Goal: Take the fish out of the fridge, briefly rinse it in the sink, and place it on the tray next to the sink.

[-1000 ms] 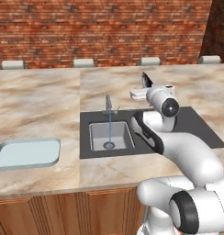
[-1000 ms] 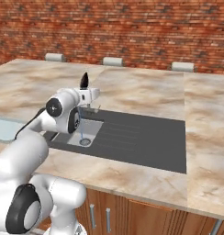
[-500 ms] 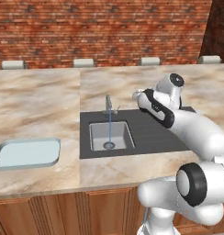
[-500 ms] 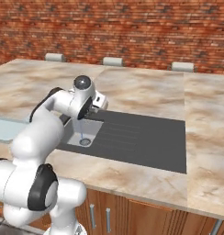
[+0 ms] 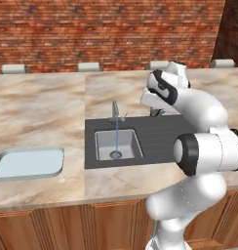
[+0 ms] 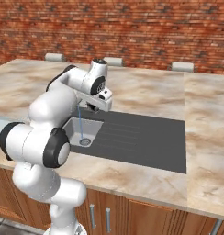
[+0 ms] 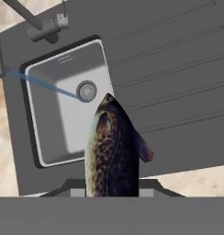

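Observation:
In the hand view the fish (image 7: 113, 151), dark and speckled, hangs head-down from my gripper (image 7: 113, 189), which is shut on it. It hovers over the dark panel just beside the steel sink (image 7: 54, 133), near the drain (image 7: 87, 90). A thin blue stream of water runs from the faucet (image 7: 39, 26) into the basin. From the left base view my gripper (image 5: 157, 112) points down over the panel, right of the sink (image 5: 105, 145). The pale blue-grey tray (image 5: 28, 162) lies on the counter to the left. The fridge is out of view.
The dark ribbed drainboard (image 6: 141, 137) stretches right of the sink (image 6: 73, 129). The faucet (image 5: 115, 111) stands behind the basin. Marble counter (image 5: 43, 107) surrounds it all, with a brick wall (image 5: 106, 29) behind and grey chair backs (image 5: 89, 66) along the far edge.
The hand, which held the fish head-up above the counter, has turned over and come down, so the fish now points down beside the basin. Water keeps running.

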### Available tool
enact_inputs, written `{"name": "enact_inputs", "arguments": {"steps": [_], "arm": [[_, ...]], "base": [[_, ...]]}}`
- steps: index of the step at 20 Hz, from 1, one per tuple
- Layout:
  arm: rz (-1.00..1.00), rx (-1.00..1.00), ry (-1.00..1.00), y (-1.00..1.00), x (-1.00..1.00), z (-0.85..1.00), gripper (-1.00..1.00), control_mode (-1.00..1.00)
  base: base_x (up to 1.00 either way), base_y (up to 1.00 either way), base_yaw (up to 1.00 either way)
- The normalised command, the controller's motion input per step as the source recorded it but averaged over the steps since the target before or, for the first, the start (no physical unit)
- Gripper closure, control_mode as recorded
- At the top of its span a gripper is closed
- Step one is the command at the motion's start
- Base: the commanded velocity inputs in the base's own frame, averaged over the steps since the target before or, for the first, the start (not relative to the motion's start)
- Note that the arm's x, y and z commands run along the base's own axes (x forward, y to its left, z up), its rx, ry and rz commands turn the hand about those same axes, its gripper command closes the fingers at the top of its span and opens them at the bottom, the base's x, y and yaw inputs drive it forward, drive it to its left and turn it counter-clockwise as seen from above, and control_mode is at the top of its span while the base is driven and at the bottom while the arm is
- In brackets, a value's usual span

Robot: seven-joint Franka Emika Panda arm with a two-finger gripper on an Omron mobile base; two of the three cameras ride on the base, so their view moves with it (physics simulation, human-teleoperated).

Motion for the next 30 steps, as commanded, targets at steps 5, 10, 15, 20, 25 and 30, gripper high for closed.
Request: {"name": "enact_inputs", "arguments": {"steps": [5,10,15,20,25,30], "arm": [[0.16,0.15,0.03,0.00,0.00,-0.32,1.00,-1.00],[0.35,0.31,0.07,0.02,0.05,-0.25,1.00,-1.00],[0.43,0.27,0.06,0.23,0.23,-0.28,1.00,-1.00],[0.33,0.12,0.01,0.55,0.40,-0.39,1.00,-1.00],[0.20,0.07,0.04,0.68,0.49,-0.31,1.00,-1.00],[0.01,0.00,0.01,0.44,0.50,-0.19,1.00,-1.00]], "base": [[0.00,0.00,0.00],[0.00,0.00,0.00],[0.00,0.00,0.00],[0.00,0.00,0.00],[0.00,0.00,0.00],[0.00,0.00,0.00]]}}
